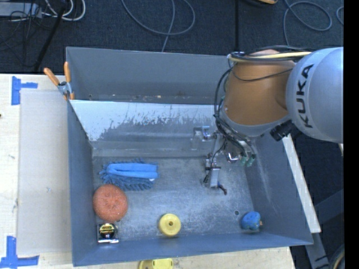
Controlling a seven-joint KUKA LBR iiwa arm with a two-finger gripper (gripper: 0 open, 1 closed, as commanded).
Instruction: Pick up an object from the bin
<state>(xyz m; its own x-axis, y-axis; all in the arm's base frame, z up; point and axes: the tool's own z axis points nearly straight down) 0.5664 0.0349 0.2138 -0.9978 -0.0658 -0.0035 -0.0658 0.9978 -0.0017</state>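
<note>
my end effector (pixel 213 177) hangs low over bare bin floor (pixel 185 200) right of centre, apart or together i cannot tell, gripping nothing i can see; the small blue ball (pixel 251 221) lies nearest, front-right.

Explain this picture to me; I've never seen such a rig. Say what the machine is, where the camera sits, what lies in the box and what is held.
The grey and orange machine at the right is a robot arm. At its tip is a small hand for picking things up. The one camera looks down from above, somewhat sideways, into a grey metal bin. On its floor lie five things: a fuzzy blue brush at the left, a reddish ball in front of it, a black and yellow tape measure in the near left corner, a yellow disc at the near middle, and a small blue ball at the near right. The hand is over a bare patch right of the middle, apart from all five, so it holds none of them.
</note>
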